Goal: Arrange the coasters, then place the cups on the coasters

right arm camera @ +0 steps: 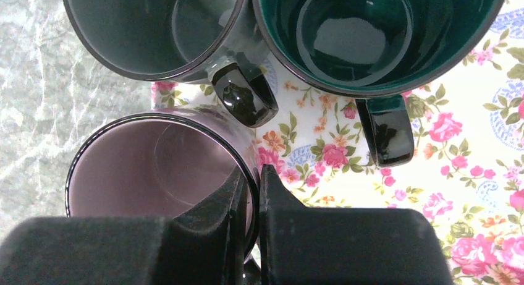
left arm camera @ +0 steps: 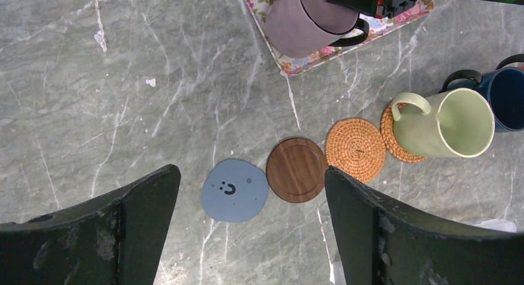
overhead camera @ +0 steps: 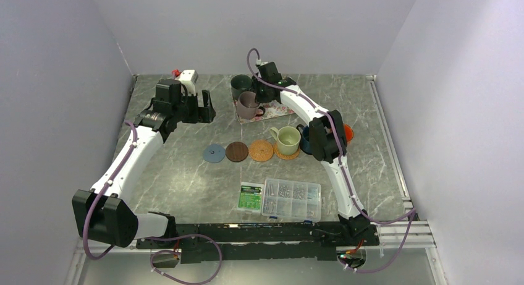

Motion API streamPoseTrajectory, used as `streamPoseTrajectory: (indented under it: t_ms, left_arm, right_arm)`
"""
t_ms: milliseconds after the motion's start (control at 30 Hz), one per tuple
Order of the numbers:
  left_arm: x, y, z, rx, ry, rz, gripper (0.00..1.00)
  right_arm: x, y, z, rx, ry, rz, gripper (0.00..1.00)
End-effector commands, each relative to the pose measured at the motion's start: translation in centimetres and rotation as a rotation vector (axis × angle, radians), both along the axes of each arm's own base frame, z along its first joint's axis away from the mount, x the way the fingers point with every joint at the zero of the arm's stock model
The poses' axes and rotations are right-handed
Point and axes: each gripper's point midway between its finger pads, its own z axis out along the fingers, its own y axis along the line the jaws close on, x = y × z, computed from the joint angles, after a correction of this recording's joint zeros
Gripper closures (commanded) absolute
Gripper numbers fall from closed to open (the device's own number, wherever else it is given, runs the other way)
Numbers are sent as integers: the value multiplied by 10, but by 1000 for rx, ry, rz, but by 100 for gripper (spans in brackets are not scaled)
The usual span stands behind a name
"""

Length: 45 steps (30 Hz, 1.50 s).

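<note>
Three on tray (right arm camera: 482, 174): mauve cup (right arm camera: 154, 167), grey-green cup (right arm camera: 154, 31), teal cup (right arm camera: 371, 31), packed close
Right end effector (right arm camera: 253, 192): clamped on mauve cup's rim
Left end effector (left arm camera: 250, 174): wide open, empty, above coasters (left arm camera: 296, 169)

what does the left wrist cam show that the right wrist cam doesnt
Left wrist only: the light blue coaster, dark brown coaster, bare woven coaster, pale green cup and navy cup. Right wrist only: the insides of the dark grey-green cup and dark teal cup. Both: the right gripper pinching the rim of the mauve cup, the mauve cup and the floral tray.
</note>
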Motion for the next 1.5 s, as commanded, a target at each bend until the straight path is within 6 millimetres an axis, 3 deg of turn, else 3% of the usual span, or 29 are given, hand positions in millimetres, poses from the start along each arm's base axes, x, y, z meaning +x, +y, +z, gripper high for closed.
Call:
streamPoseTrajectory:
  t_ms: [0,300,500,700,967,1067,1167,1300,1467]
  left_arm:
    - [5,-5,8,-15,-28,-22,7]
    - [4,-7,11,-31,-43,-28,7]
    - [2,-4,18,-33,-72,-19,7]
    - [-4,-22,24,-103,-78,-97,7]
    - [-17,-23,54,-121,-200,-138,6]
    - [-24,-21,53,-112,-214,-147,6]
    - [-37,-32,50,-157,-206,-219,6]
    - [-49,-34,38,-177,-166,-230,6]
    - [-54,-11,22,-73,-155,-149,6]
  right_arm:
    - [12,13,81,53,-196,94,100]
    - [-4,-1,153,4,-372,176,100]
    - [-33,-2,169,15,-381,267,100]
    - [-76,1,181,31,-359,447,100]
    - [-145,5,173,-5,-353,730,100]
    - [-169,5,164,-13,-350,852,100]
    - [-188,6,153,-28,-324,936,100]
    - [-203,16,135,-75,-311,1018,100]
    - [-204,21,108,-147,-298,1084,100]
